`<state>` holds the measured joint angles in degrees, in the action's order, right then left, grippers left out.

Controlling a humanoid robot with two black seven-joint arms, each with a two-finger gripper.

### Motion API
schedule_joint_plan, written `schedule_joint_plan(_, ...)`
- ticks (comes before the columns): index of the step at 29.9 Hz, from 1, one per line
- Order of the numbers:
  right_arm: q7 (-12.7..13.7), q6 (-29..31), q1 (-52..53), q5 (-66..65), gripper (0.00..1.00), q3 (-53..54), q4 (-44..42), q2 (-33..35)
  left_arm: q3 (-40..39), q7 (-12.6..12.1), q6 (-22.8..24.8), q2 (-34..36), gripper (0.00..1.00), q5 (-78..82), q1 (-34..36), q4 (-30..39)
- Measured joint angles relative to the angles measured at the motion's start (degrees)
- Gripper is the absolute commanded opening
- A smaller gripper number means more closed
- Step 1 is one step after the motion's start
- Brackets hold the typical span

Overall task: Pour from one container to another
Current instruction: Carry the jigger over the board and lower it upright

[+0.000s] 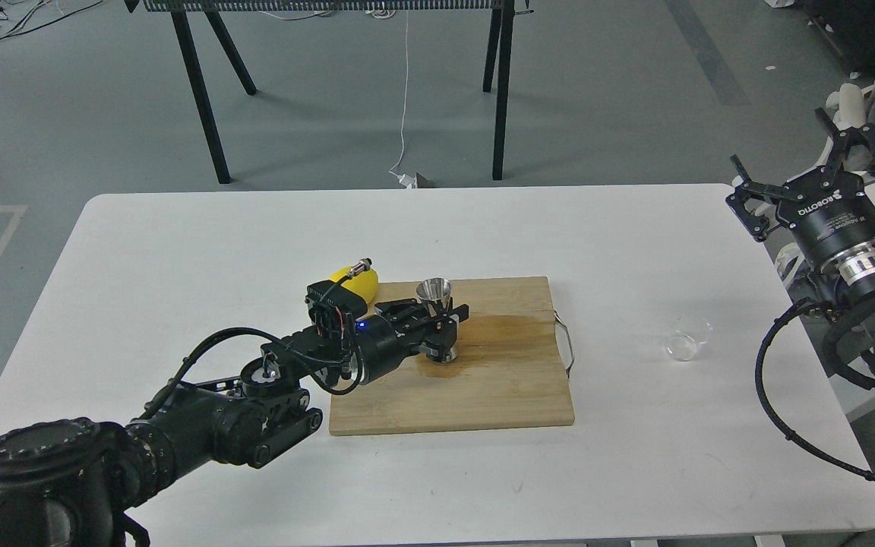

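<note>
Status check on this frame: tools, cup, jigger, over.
Left tool loosening around jigger, upright on wet board. Right tool open, raised off table's edge. Glass cup alone on table, untouched. Lemon behind left wrist.

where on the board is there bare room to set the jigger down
Bare wood lies on the cutting board along its near edge and its right half toward the wire handle. A wet stain covers the middle. The far-left corner is crowded: left gripper, jigger, lemon.
</note>
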<state>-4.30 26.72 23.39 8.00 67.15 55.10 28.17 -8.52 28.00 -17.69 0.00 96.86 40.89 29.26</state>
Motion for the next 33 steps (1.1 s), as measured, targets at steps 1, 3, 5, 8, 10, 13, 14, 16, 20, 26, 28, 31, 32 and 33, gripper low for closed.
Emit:
schedule_joint_plan(1,0.0,0.0,0.0,0.0,0.99,0.0,0.0,0.0,0.0,0.0,0.0,0.0,0.34,0.0,0.0,0.0)
schedule_joint_plan(3,0.0,0.0,0.0,0.0,0.99,0.0,0.0,0.0,0.0,0.0,0.0,0.0,0.34,0.0,0.0,0.0)
schedule_joint_plan(5,0.0,0.0,-0.1,0.0,0.99,0.0,0.0,0.0,0.0,0.0,0.0,0.0,0.34,0.0,0.0,0.0)
schedule_joint_plan(8,0.0,0.0,-0.1,0.0,0.99,0.0,0.0,0.0,0.0,0.0,-0.1,0.0,0.35,0.0,0.0,0.0)
schedule_joint_plan(10,0.0,0.0,-0.1,0.0,0.99,0.0,-0.1,0.0,0.0,0.0,-0.1,0.0,0.35,0.0,0.0,0.0)
schedule_joint_plan(13,0.0,0.0,0.0,0.0,0.99,0.0,-0.1,0.0,0.0,0.0,-0.1,0.0,0.35,0.0,0.0,0.0)
schedule_joint_plan(14,0.0,0.0,0.0,0.0,0.99,0.0,-0.1,0.0,0.0,0.0,-0.1,0.0,0.35,0.0,0.0,0.0)
schedule_joint_plan(16,0.0,0.0,0.0,0.0,0.99,0.0,-0.1,0.0,0.0,0.0,-0.1,0.0,0.35,0.0,0.1,0.0)
schedule_joint_plan(20,0.0,0.1,0.0,0.0,0.99,0.0,0.0,0.0,0.0,0.0,-0.2,0.0,0.39,-0.1,0.1,0.0)
schedule_joint_plan(26,0.0,0.1,-0.3,0.0,0.99,0.0,0.0,0.0,0.0,0.0,-0.2,0.0,0.47,0.0,-0.2,0.6)
schedule_joint_plan(28,0.0,0.1,-0.3,0.0,0.99,0.0,0.0,0.0,0.0,0.0,-0.2,0.0,0.5,0.0,-0.4,1.0)
schedule_joint_plan(31,0.0,0.1,-0.3,0.0,0.99,0.0,0.0,0.0,0.0,0.0,-0.2,0.0,0.52,0.0,-0.7,1.3)
schedule_joint_plan(32,0.0,0.1,-0.4,0.0,0.99,0.0,0.0,0.0,0.0,0.0,-0.2,0.0,0.54,0.0,-0.8,1.3)
schedule_joint_plan(33,0.0,0.1,-0.4,0.0,0.99,0.0,0.0,0.0,0.0,0.0,-0.2,0.0,0.56,0.0,-1.0,1.3)
